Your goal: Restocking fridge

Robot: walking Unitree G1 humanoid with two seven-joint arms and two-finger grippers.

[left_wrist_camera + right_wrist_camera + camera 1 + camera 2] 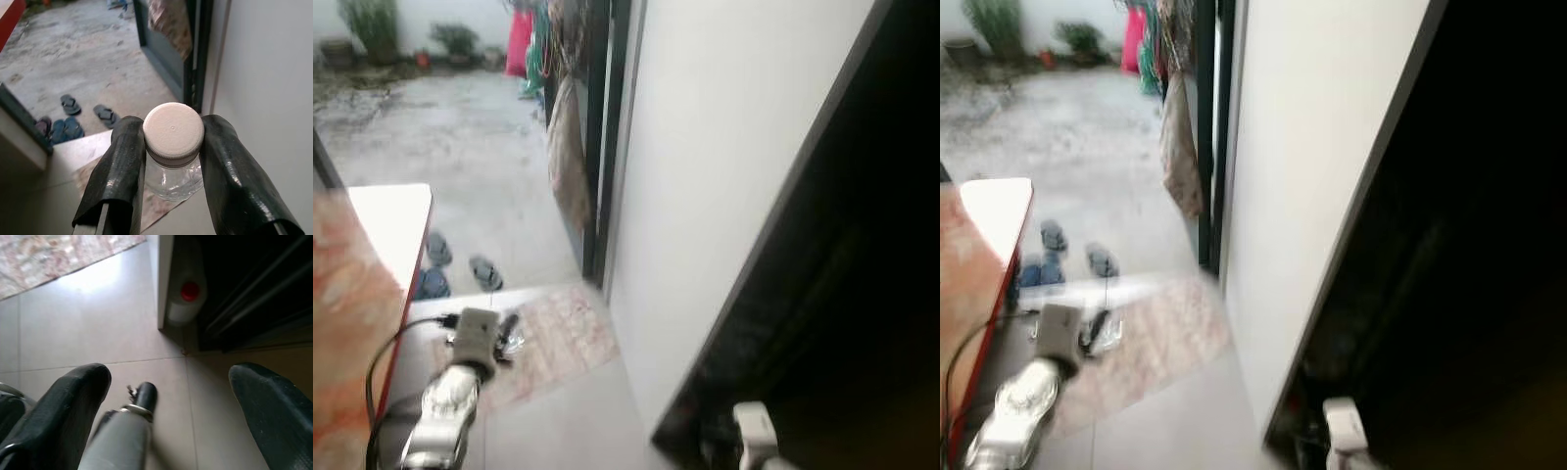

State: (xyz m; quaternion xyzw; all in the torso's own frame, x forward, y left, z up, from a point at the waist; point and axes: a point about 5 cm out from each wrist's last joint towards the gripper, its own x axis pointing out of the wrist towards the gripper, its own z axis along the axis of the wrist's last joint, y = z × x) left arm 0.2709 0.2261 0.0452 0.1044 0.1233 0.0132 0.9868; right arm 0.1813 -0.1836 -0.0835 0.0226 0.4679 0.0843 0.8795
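My left gripper (172, 147) is shut on a small clear bottle (173, 176) with a white screw cap (172, 128), one black finger on each side just below the cap. In the eye views this gripper (506, 335) is held low at the left, over a patterned mat. A white wall panel stands in front of me, with a dark recess (862, 294) to its right. My right gripper (171, 396) is open over the tiled floor near the panel's bottom corner. A white bottle with a red cap (187, 299) stands there.
A table (352, 294) with an orange marbled top and red edge is at my left. Several sandals (460, 269) lie by the doorstep, beyond the patterned mat (558, 338). A cloth (570, 157) hangs at the dark door frame, and a wet courtyard lies outside.
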